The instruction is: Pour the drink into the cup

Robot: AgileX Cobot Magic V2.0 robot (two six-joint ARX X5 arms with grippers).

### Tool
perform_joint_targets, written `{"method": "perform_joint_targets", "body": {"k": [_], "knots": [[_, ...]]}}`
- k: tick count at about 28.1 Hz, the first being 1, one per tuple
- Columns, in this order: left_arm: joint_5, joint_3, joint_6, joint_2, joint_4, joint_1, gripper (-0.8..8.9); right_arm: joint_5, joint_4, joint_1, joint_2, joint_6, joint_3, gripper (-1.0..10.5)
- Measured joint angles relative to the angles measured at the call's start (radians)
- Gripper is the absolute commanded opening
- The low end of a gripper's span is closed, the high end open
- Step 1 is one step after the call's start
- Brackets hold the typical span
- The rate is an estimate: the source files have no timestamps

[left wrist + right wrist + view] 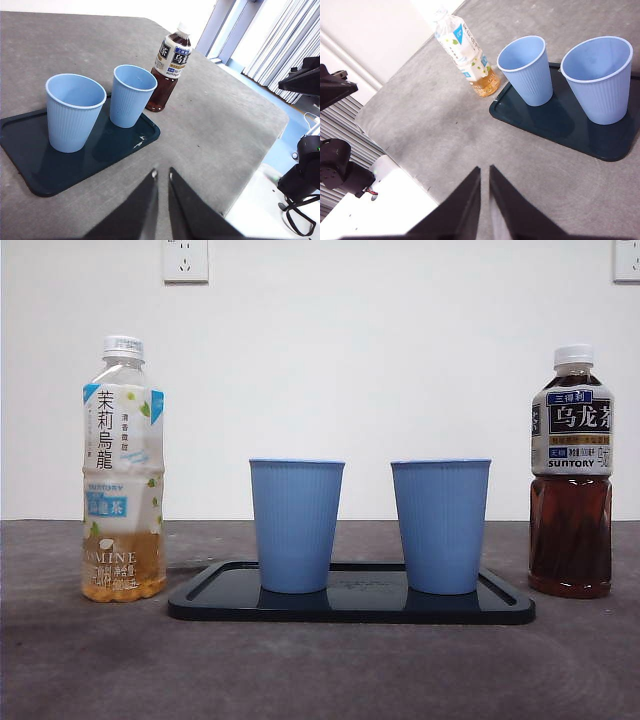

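Two empty blue ribbed cups [296, 525] [441, 526] stand side by side on a dark tray [205, 600]. A pale tea bottle [123, 472] with a white cap, holding only a little amber drink at its bottom, stands left of the tray. A dark oolong tea bottle [570, 475], nearly full, stands to the tray's right. My left gripper [162, 174] hovers shut and holding nothing, back from the tray, seeing both cups [75, 112] [131, 95] and the dark bottle [170, 67]. My right gripper [485, 171] is shut too, off the tray's other side, across from the pale bottle [467, 57].
The grey table [320, 670] ends at a rounded edge ahead and to one side of each gripper, as both wrist views show. A white wall with two sockets [185, 258] backs the scene. Neither arm shows in the front view.
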Motion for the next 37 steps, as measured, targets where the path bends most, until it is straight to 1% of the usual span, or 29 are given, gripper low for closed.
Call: {"method": "perform_joint_targets", "body": {"k": [11, 13, 17, 20, 22, 24, 27, 29, 32, 35, 37], "knots": [[0.000, 0.000, 0.003, 0.000, 0.000, 0.001, 0.24, 0.000, 0.000, 0.000, 0.000, 0.000, 0.000, 0.2], [0.001, 0.000, 0.008, -0.010, 0.000, 0.024, 0.24, 0.000, 0.000, 0.000, -0.001, 0.000, 0.000, 0.2], [0.004, -0.002, 0.026, -0.032, 0.018, 0.155, 0.24, 0.000, 0.000, 0.000, -0.001, 0.000, 0.000, 0.2], [0.004, -0.042, 0.029, -0.053, 0.054, 0.288, 0.24, 0.000, 0.000, 0.000, -0.001, 0.000, 0.000, 0.2], [0.003, -0.109, 0.041, -0.079, 0.106, 0.385, 0.24, 0.000, 0.000, 0.000, -0.002, 0.000, 0.000, 0.2], [0.003, -0.187, 0.060, -0.111, 0.172, 0.453, 0.25, 0.000, 0.000, 0.000, -0.002, 0.000, 0.000, 0.2], [-0.001, -0.323, 0.097, -0.172, 0.276, 0.520, 0.24, 0.000, 0.000, 0.000, -0.002, 0.000, 0.000, 0.2], [-0.031, -0.401, 0.110, -0.205, 0.323, 0.539, 0.24, 0.000, 0.000, 0.000, -0.002, 0.000, 0.000, 0.2], [-0.148, -0.496, 0.109, -0.245, 0.332, 0.547, 0.24, 0.000, 0.000, 0.000, -0.002, 0.000, 0.000, 0.2], [-0.254, -0.528, 0.103, -0.263, 0.335, 0.547, 0.24, 0.000, 0.000, 0.000, -0.002, 0.000, 0.000, 0.2], [-0.306, -0.531, 0.100, -0.280, 0.344, 0.547, 0.24, 0.000, 0.000, 0.000, -0.002, 0.000, 0.000, 0.2]]}}
